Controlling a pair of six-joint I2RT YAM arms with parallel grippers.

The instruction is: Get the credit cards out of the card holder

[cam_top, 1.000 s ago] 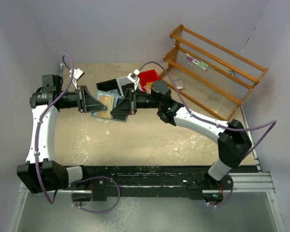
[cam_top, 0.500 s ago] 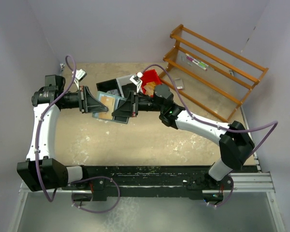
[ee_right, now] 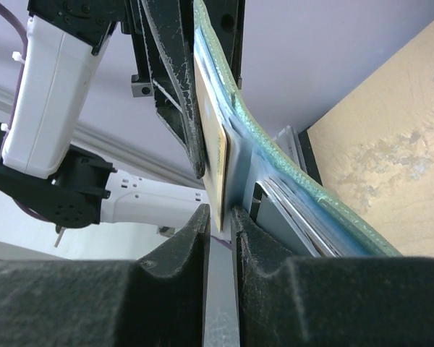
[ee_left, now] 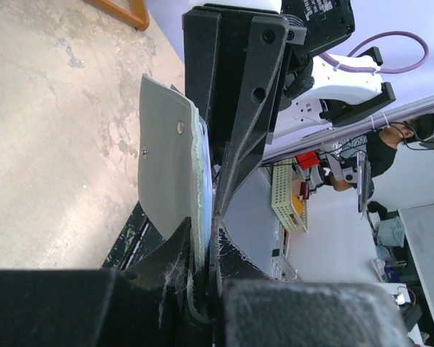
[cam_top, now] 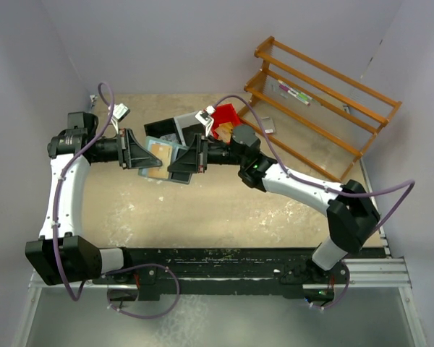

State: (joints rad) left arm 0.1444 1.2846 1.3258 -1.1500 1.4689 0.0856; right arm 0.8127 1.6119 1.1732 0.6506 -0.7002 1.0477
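Observation:
The mint-green card holder point(cam_top: 175, 175) hangs open above the table between both grippers. My left gripper point(cam_top: 149, 160) is shut on its edge; in the left wrist view the grey-green cover point(ee_left: 166, 166) with its snap rises edge-on from the left gripper point(ee_left: 205, 242). A tan-orange credit card point(cam_top: 158, 151) shows in a clear pocket. In the right wrist view that credit card point(ee_right: 213, 148) points down into my right gripper point(ee_right: 221, 214). Its jaws stand slightly open around the card's lower edge, with a gap on each side. More credit cards point(ee_right: 296, 210) sit in pockets behind the green cover point(ee_right: 289, 170).
A black bin point(cam_top: 161, 129) and a red bin point(cam_top: 224, 116) stand behind the grippers. A wooden rack point(cam_top: 318, 101) fills the back right, with a small silver device point(cam_top: 268, 126) by its low shelf. Bare tan tabletop point(cam_top: 202, 210) lies below the grippers.
The right arm has edged a little to the left, toward the left gripper. The card holder stays held between the two grippers and the left arm has barely moved.

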